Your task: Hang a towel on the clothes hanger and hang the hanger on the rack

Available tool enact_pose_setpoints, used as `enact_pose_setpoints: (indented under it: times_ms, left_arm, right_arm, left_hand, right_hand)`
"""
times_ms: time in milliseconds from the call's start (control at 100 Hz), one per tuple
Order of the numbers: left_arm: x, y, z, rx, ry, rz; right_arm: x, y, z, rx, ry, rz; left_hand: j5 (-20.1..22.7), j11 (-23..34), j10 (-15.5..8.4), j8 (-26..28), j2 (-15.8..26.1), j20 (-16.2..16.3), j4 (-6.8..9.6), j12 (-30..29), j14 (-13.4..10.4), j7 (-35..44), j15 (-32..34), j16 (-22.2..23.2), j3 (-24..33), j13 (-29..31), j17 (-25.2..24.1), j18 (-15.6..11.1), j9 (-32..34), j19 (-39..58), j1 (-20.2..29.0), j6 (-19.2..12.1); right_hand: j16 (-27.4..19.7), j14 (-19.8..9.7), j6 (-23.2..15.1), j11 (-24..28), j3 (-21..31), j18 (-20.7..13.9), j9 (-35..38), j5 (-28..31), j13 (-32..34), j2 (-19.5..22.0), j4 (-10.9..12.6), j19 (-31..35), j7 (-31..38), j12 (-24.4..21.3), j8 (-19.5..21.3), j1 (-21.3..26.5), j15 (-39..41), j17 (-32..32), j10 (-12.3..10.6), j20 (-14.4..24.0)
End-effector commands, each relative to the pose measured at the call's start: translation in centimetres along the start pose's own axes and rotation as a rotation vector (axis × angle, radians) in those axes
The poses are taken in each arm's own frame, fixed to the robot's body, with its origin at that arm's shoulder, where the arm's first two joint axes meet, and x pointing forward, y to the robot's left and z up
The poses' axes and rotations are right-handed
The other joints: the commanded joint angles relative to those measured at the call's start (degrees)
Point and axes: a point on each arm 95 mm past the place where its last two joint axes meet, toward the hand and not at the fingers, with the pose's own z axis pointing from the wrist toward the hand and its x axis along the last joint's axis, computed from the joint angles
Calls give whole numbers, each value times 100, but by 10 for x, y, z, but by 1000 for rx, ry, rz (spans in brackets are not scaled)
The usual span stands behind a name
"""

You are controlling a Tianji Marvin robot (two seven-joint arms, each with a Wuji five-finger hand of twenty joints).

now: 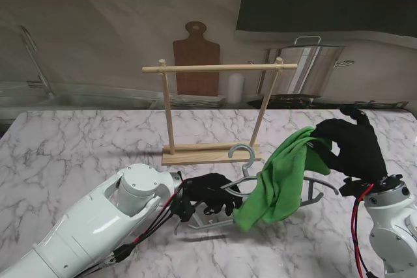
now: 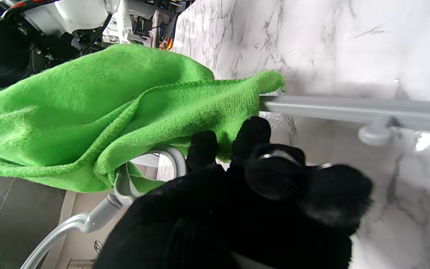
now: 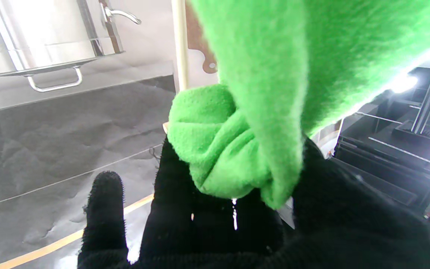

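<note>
The task is about half done. Nearest to me, the left hand (image 1: 208,193) has its fingers closed on the grey hanger (image 1: 244,161), just before the wooden rack (image 1: 218,112). To the right of the rack, the right hand (image 1: 352,144) pinches one corner of the green towel (image 1: 280,180), which drapes across the hanger. The hanger is not yet on the rack. The towel hides much of the hanger, so its seating is unclear.

White marble table (image 1: 78,141); wooden cutting board (image 1: 195,56), steel pot (image 1: 313,66) against back wall.
</note>
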Motion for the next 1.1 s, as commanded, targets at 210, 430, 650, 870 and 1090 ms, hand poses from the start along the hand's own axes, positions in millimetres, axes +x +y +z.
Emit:
enact_pose_setpoints:
  times_ms: [210,430,650,870,1090]
  left_arm:
    - [3,-5,-6,12,-7,16]
    - [2,-13,-7,50,-26,8]
    - [2,-20,-6,77,-42,-1]
    - [0,-26,-4,97,-60,-17]
    - [1,-28,0,95,-69,-28]
  right_arm:
    - [-12,7,-25,22,-48,-68]
    - [-10,16,-33,17,-42,-75]
    - [-3,16,-35,46,-24,-31]
    - [3,15,-39,105,-12,51]
    - [14,14,-41,133,17,136]
  left_hand:
    - [335,4,-114,139,7,114,-153,87,689,265,148,2,205,-77,101,-464,30,1825,469,49]
    - [334,3,-109,142,3,113,-157,96,684,256,145,-3,210,-67,111,-474,27,1819,469,50]
    - [334,4,-107,148,7,106,-163,105,673,255,146,-8,210,-60,124,-484,27,1816,469,50]
    - [338,-1,-91,147,-1,98,-169,112,675,250,155,-11,220,-51,144,-478,24,1817,469,60]
    - [344,17,-70,151,-19,88,-167,129,658,252,184,-14,248,-6,196,-483,32,1838,469,90]
  right_hand:
    - [94,-141,-446,65,339,62,86,204,125,170,-36,-152,258,86,107,64,-37,-84,-181,64]
    - [103,-116,-426,60,376,76,119,237,134,136,-38,-171,258,94,101,68,-34,-80,-154,70]
    - [109,-94,-403,35,443,101,179,288,181,78,-43,-190,243,90,82,56,-35,-58,-134,73]
    - [129,-32,-368,-13,556,142,295,382,277,-37,-53,-198,230,93,52,53,-27,2,-66,79]
    - [155,12,-319,-66,649,171,391,447,354,-123,-66,-189,211,114,38,46,-25,94,-9,90]
